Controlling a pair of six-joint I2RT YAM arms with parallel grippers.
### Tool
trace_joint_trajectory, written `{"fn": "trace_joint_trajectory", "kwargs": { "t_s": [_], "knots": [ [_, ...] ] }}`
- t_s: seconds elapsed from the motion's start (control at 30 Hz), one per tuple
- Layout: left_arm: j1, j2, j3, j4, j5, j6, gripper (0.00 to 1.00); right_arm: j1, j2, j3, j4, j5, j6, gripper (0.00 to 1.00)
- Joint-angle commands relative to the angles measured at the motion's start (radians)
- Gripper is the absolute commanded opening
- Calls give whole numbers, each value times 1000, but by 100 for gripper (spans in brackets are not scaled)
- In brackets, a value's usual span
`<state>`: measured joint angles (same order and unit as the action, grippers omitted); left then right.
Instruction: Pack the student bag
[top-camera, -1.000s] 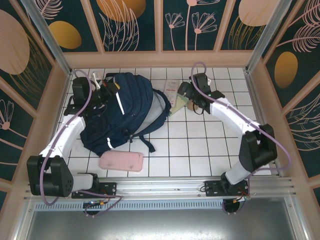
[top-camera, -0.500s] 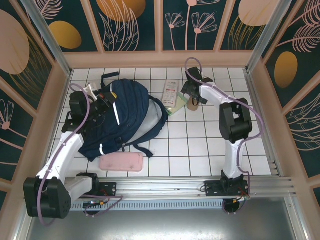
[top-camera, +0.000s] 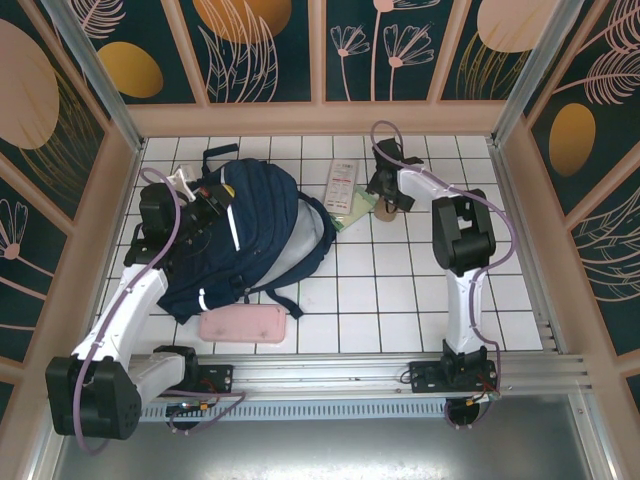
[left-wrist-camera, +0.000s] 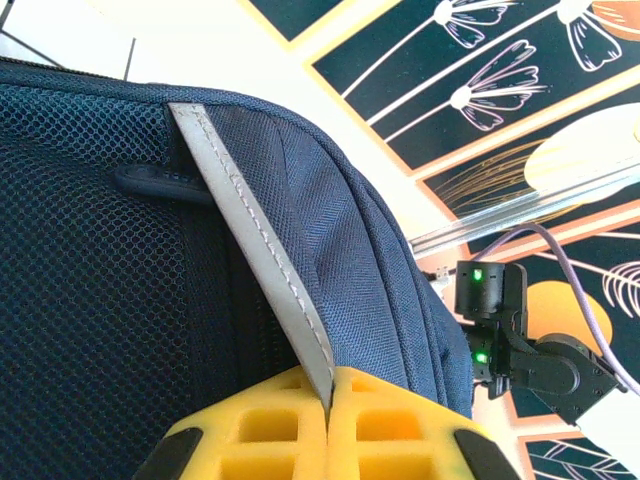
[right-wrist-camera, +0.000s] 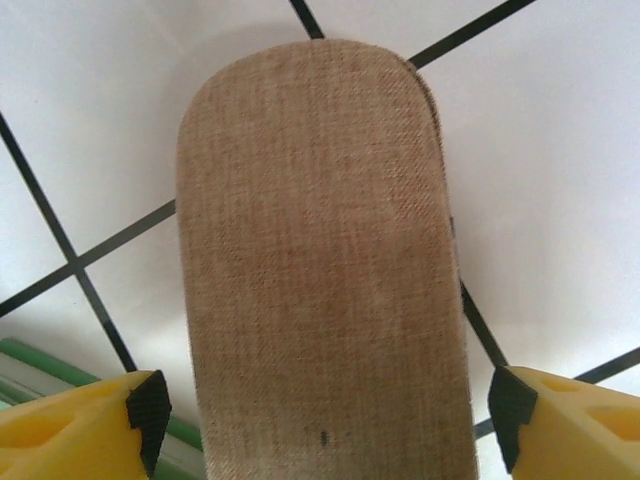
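Note:
The student bag, navy with white stripes, lies on the left half of the tiled floor. My left gripper is at its upper left end. In the left wrist view the yellow fingers are shut on the bag's white reflective stripe, with navy fabric on both sides. My right gripper points down at the back centre over a tan fabric case. In the right wrist view that case lies flat between the open jaws of my right gripper, with a small gap at each pad.
A pink pouch lies in front of the bag near the front rail. A white printed packet and a green flat item lie just left of the tan case; the green edge is by my right gripper's left finger. Wooden walls enclose the floor.
The left gripper has dragged the bag's top end a little toward the front rail by the stripe. The right arm has folded back and come down over the tan case, and its jaws have narrowed a little.

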<state>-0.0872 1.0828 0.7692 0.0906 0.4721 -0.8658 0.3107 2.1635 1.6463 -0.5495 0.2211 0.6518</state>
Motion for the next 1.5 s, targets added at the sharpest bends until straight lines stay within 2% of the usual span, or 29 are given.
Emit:
{"fn": "trace_joint_trajectory", "kwargs": {
  "t_s": [0.0,0.23,0.37,0.5,0.67,0.73,0.83,1.0,1.17,1.23,1.4,1.47],
  "knots": [
    [-3,3,64,99,29,12,0,-25,13,-38,33,-52,-17,77],
    [-8,59,109,87,79,9,0,-33,-4,-59,66,-73,-38,49],
    [-32,96,178,24,88,45,0,-34,-99,-100,76,-21,-32,44],
    [-71,142,293,-79,87,112,0,-34,-255,-202,129,-18,-26,42],
    [-86,215,486,-245,143,230,0,-25,-475,-357,230,-89,-41,41],
    [-85,240,566,-306,174,284,0,-24,-569,-448,333,-193,-66,41],
    [-86,281,650,-340,232,306,0,-23,-682,-573,501,-421,-94,40],
    [-88,338,734,-364,295,308,0,11,-727,-628,594,-664,-81,35],
    [-112,393,792,-368,362,311,0,118,-779,-668,617,-654,-126,35],
    [-133,418,833,-401,362,331,0,147,-780,-676,616,-664,-124,35],
    [-157,464,909,-442,339,339,0,230,-769,-680,576,-594,-99,30],
    [-158,473,911,-443,327,342,0,250,-760,-681,593,-619,-53,30]
  ]
}}
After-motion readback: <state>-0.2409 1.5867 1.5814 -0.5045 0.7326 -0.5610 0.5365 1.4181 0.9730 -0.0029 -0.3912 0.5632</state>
